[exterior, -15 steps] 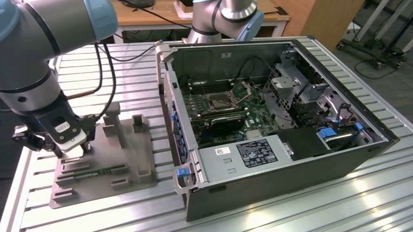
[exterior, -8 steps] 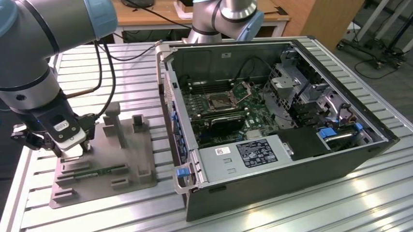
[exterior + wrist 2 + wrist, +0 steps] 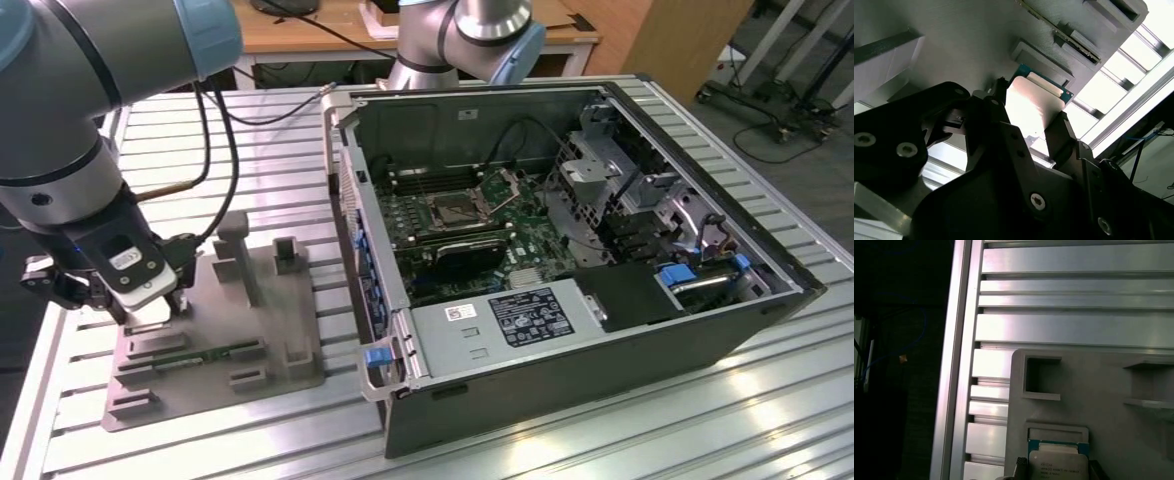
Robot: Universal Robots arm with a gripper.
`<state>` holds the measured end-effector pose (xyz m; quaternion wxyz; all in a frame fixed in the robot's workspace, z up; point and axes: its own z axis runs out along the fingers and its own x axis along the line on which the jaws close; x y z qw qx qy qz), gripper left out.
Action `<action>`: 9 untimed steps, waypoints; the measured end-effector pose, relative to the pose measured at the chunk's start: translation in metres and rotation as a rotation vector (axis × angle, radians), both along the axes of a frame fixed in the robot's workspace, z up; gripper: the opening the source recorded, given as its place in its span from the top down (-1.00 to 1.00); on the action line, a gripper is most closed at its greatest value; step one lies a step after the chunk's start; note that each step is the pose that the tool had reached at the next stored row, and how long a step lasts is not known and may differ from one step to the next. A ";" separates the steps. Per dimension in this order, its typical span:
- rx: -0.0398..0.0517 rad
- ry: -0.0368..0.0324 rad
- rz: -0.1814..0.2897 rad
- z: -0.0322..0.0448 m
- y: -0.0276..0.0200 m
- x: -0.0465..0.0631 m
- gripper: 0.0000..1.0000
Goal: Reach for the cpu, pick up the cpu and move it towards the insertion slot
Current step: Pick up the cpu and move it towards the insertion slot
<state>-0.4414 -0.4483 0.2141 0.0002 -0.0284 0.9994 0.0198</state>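
The hand [image 3: 138, 305] points straight down over the grey tray [image 3: 260, 340], at the tray's corner on the exterior view's left. It hangs from the arm [image 3: 60, 160], whose wrist stands upright above that corner. In the second wrist view the hand straddles the cpu [image 3: 1036, 100], which it holds just above its seat on the tray. The hand is clenched on the cpu. The insertion slot [image 3: 458, 212] sits well apart from the tray, inside the opened computer case [image 3: 534, 385] beside it on the table [image 3: 694, 425].
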 end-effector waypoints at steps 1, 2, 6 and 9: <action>0.0001 -0.0001 0.000 0.0009 0.0000 0.000 -0.10; -0.0001 0.0001 0.000 0.0018 0.0000 0.000 -0.10; 0.0000 0.0000 0.000 0.0056 0.0000 0.000 -0.10; 0.0001 0.0000 0.000 0.0079 0.0000 0.000 -0.10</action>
